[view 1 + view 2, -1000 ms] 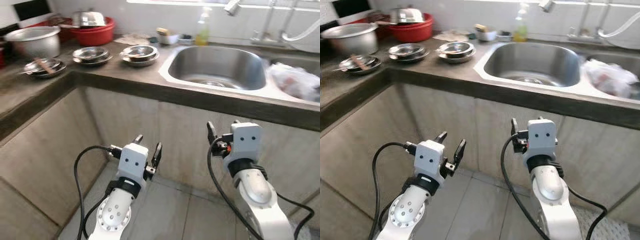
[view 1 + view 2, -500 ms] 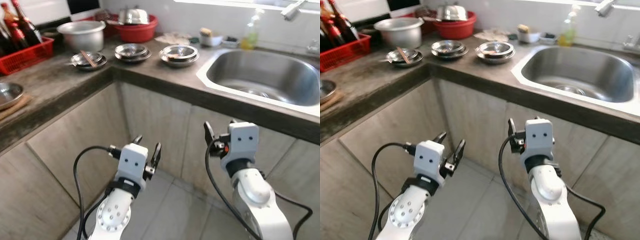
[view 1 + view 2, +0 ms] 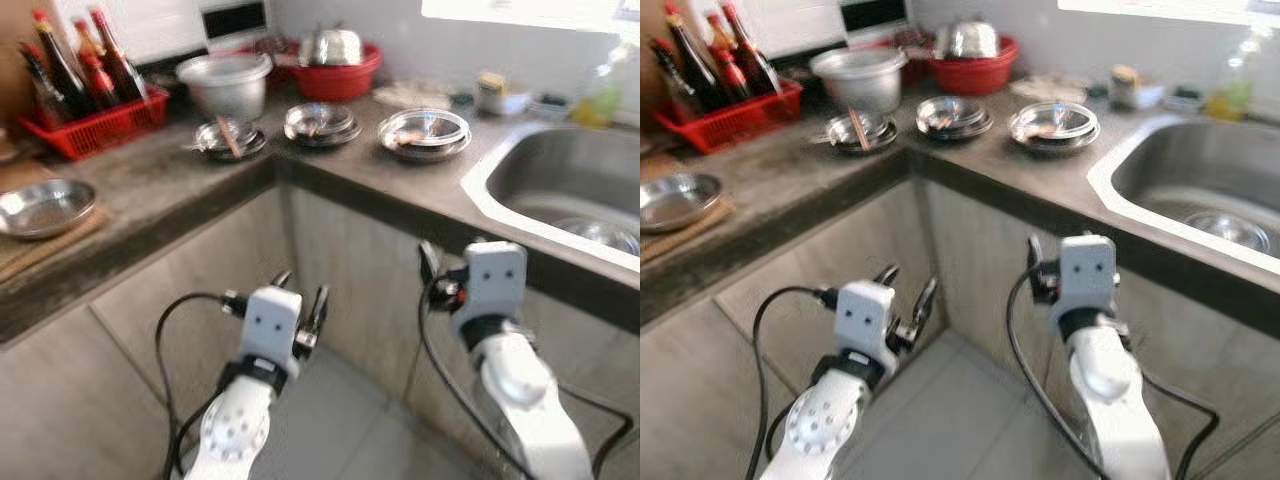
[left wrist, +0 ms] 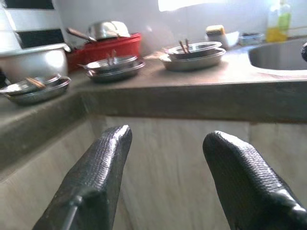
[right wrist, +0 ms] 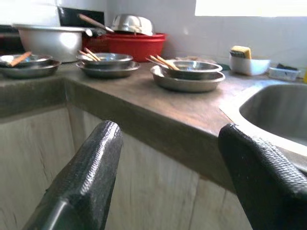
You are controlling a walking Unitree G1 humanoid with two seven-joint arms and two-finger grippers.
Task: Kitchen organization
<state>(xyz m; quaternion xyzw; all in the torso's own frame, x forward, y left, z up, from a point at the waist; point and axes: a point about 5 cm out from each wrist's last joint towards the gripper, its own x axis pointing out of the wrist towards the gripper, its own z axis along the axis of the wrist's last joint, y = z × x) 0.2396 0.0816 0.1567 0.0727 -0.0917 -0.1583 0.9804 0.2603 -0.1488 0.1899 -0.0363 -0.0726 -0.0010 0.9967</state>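
Observation:
Three stacks of steel dishes with chopsticks stand in a row on the dark counter: the left stack (image 3: pixel 231 138), the middle stack (image 3: pixel 320 122) and the right stack (image 3: pixel 425 131). Behind them are a large aluminium pot (image 3: pixel 224 82) and a red basin (image 3: pixel 340 62) with steel bowls in it. My left gripper (image 3: pixel 302 290) is held a little above counter height, in front of the cabinet face, open and empty. My right gripper (image 3: pixel 450 252) is at about the same height, nearer the sink (image 3: pixel 575 190), also open and empty. The picture is blurred.
A red basket of dark bottles (image 3: pixel 85 108) stands at the far left of the counter. A single steel dish (image 3: pixel 42 205) rests on a wooden board nearer me. By the back wall are a small white bowl (image 3: pixel 497 98) and a soap bottle (image 3: pixel 603 95). The floor below is tiled.
The camera has swung left: the sink has slid to the right edge, and the bottle basket and the left counter have come into view. Both grippers stay open but have turned with the camera.

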